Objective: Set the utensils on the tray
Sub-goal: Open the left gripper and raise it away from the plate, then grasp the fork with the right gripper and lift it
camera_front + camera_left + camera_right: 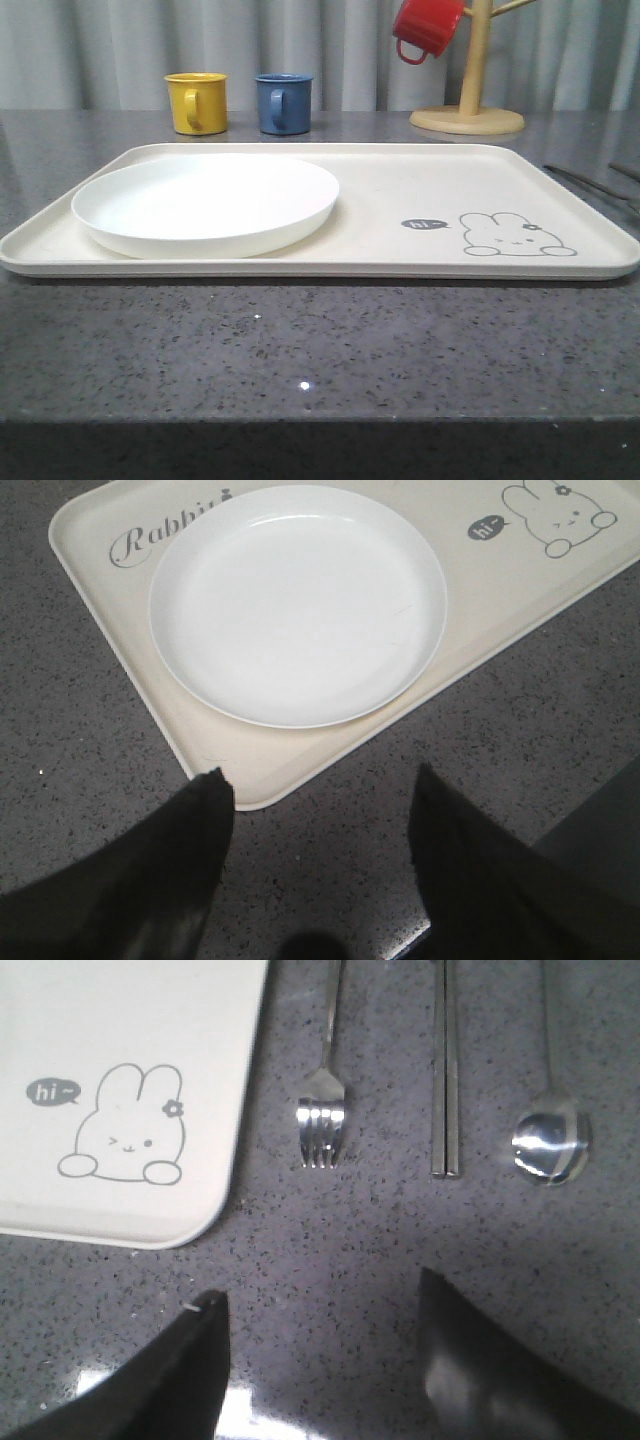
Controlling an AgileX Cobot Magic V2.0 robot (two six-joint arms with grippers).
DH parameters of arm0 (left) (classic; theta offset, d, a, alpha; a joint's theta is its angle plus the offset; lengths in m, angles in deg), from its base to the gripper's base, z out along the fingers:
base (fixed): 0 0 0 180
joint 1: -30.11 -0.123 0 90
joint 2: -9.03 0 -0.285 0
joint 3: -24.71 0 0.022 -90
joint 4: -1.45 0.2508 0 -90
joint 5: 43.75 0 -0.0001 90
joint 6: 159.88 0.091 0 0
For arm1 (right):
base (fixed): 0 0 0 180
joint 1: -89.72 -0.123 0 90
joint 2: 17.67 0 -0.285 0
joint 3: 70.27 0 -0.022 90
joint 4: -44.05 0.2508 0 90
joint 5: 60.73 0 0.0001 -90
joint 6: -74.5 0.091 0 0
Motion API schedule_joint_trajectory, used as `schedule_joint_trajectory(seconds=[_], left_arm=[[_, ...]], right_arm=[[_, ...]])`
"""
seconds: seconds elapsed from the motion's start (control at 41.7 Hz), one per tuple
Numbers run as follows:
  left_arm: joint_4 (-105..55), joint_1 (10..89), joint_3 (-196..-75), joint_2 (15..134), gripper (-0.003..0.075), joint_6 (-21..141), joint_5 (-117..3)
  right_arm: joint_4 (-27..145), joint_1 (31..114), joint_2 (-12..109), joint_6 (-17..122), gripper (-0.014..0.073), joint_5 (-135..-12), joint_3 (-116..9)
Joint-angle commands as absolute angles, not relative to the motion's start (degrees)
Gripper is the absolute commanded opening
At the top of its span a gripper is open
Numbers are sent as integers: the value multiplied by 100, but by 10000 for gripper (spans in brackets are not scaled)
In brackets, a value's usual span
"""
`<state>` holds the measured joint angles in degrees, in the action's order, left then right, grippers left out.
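Black fingers [190, 1370] of the right gripper [320, 1360] hang spread wide and empty above the speckled dark-grey stone table [300, 350]; the left gripper [320, 870] hovers the same way, its fingers [190, 850] apart and holding nothing, just off the near corner of the large cream-white rectangular tray with the grey rabbit drawing [400, 255].

Just beyond the right gripper, on the bare table beside the tray's right edge, lie the shiny silver metal utensils, side by side and parallel, none touching the tray: a four-tined fork [322, 1110] nearest the tray, then a pair of long flat chopsticks [446, 1080], then an oval-bowled long-handled spoon [552, 1140] furthest out.

All three are probably light, rigid and slippery, and they lie flat against the stone, so a pinch across the narrow handle, a little way up from the head, looks the surest hold. The chopsticks likely need gripping together across both.

On the tray's left half sits a round white plate [205, 205]; the right half by the rabbit is bare.

Further back stand a yellow mug [197, 102], a blue mug [282, 102], and a red mug [428, 27] hanging on a wooden stand [468, 110].
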<state>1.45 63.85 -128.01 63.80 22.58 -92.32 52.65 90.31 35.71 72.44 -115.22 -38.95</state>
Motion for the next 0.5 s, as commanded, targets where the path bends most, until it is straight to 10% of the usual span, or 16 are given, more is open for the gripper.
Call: schedule_joint_trajectory(seconds=[0.0, 0.479], left_arm=[[145, 6420, -12943, 6338, 401, 2194, -8912], [145, 6420, -12943, 6338, 401, 2194, -8912]], right_arm=[[5344, 8961, 4182, 7085, 445, -11583, -4467], [4682, 8516, 7041, 7296, 444, -12227, -6332]])
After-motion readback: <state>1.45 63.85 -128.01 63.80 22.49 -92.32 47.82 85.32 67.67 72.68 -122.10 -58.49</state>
